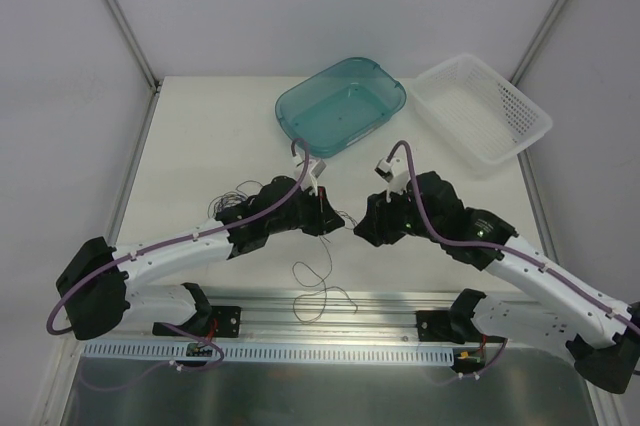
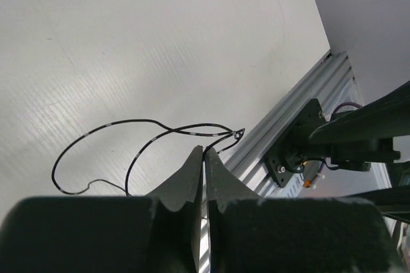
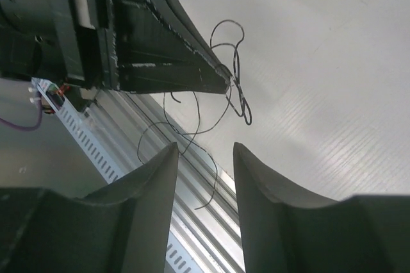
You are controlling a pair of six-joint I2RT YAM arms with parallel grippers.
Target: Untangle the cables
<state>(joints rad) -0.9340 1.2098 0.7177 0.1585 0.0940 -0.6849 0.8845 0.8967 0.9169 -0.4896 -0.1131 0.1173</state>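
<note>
Left gripper (image 2: 204,157): closed, tips pinched on a strand of the cables (image 2: 160,129).
Right gripper (image 3: 205,148): jaws stood apart, nothing between them.
Cable position: loose loops lay on the table (image 1: 200,146) at 6 o'clock of both grippers.
Containers: teal tub (image 1: 340,106) at 12 o'clock, white basket (image 1: 480,106) at 1 o'clock.

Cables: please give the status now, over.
Left gripper shut on cables, which trail over the rail. Right gripper open, empty, close by. Teal tub, white basket far back.
</note>
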